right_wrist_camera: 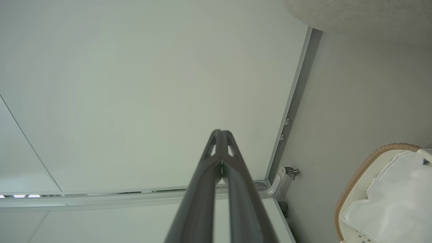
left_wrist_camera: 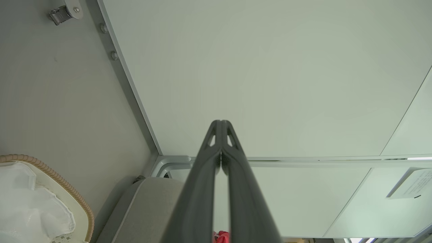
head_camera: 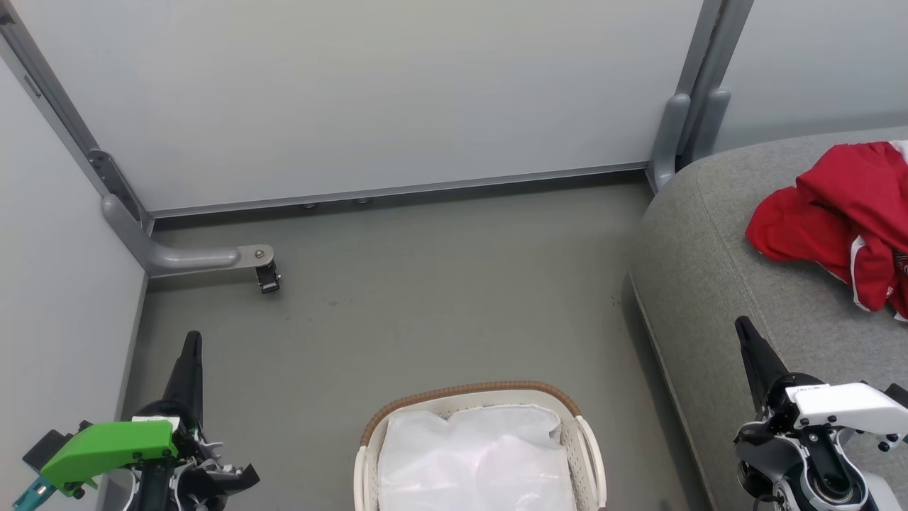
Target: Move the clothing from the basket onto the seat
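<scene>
Nearest, the basket (head_camera: 468, 389) stands on the floor (head_camera: 425, 298) between the two arms. The part of its hollow that can be seen holds a crumpled white liner cloth (head_camera: 475, 454) and nothing red, though its near end is cut off at the bottom of the head view. To its left the left gripper (head_camera: 192, 342) points away over the floor with its jaws pressed together on nothing. To its right the right gripper (head_camera: 743, 328) hangs over the left edge of the seat (head_camera: 709, 284), its jaws likewise pressed together and holding nothing. Farther off, the clothing (head_camera: 837, 213) lies in a rumpled red heap with white trim on the seat's top, near its far edge and well in from its left edge, well apart from the basket. The heap runs out of the picture, so whether it is one garment or two cannot be told. Judging by this, the moving looks done or nearly so, and what is left is at most to check the basket's hidden near end. Beyond, a small castor bracket (head_camera: 266, 270) sits at the foot of the pale wall panel (head_camera: 355, 92).
</scene>
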`<state>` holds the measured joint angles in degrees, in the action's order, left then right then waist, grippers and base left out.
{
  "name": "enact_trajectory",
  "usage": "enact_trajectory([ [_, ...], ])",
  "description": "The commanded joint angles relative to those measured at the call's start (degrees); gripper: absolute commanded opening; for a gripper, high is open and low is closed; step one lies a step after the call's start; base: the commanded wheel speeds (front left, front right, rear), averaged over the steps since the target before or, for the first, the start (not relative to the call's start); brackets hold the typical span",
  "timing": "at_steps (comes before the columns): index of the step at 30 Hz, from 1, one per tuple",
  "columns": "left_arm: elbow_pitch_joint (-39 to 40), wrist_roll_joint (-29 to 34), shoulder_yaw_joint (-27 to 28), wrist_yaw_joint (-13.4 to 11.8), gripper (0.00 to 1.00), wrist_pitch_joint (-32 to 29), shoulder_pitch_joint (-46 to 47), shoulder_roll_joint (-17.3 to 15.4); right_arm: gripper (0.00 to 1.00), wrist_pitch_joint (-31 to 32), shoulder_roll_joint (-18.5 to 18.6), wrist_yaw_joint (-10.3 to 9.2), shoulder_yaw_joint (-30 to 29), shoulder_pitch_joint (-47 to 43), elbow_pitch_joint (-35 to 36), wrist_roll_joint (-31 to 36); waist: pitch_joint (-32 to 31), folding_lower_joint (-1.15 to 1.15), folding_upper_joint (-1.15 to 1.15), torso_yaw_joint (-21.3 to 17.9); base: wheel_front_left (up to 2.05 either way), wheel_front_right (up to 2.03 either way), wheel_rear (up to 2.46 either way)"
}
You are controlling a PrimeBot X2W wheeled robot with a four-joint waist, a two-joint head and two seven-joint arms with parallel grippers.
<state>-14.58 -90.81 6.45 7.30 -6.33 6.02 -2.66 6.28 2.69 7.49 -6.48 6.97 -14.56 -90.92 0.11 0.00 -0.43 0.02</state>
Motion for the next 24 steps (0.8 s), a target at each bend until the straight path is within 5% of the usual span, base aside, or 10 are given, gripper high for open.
enact_trajectory([
  [1,0.39,-1.37,0.27,0.34,0.00,-0.27,0.92,-0.39,0.00,0.47,0.35,0.00,-0.24,-0.80,0.41,-1.12,-0.02,0.00,0.42,-0.01,0.00,0.00,0.00],
  [24,0.38,-1.63,0.26,0.38,0.00,-0.47,0.87,-0.39,0.00,0.51,0.35,0.00,-0.25,-0.73,0.45,-1.50,-0.05,0.00,0.43,-0.02,0.00,0.00,0.00],
])
